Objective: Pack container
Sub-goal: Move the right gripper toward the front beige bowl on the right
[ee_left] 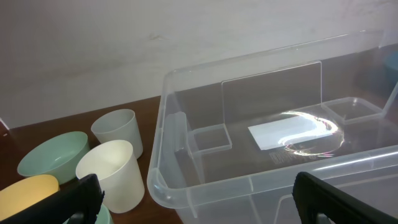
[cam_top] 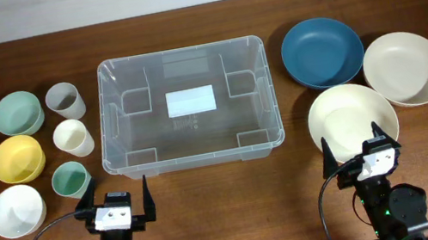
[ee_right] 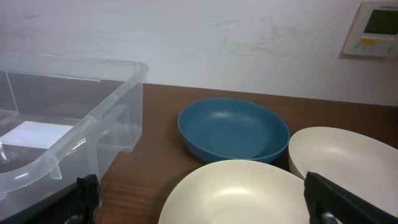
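The container [cam_top: 178,51], a large clear plastic bin with a white label on its base, stands at the table's centre with nothing in it. My left gripper [cam_top: 113,198] is open just in front of its near left corner. In the left wrist view the container's rim [ee_left: 249,183] fills the space between the spread fingers of the left gripper [ee_left: 199,196]. My right gripper [cam_top: 353,145] is open over the near edge of a cream bowl [cam_top: 351,119]. That cream bowl [ee_right: 236,193] lies below the right gripper [ee_right: 208,196], and the container [ee_right: 93,112] is to its left.
Left of the bin stand a green bowl [cam_top: 18,113], a yellow bowl [cam_top: 17,158], a white bowl [cam_top: 17,210], a grey cup [cam_top: 64,100], a cream cup [cam_top: 73,137] and a green cup [cam_top: 71,180]. On the right lie a blue bowl [cam_top: 322,51] and another cream bowl [cam_top: 406,68].
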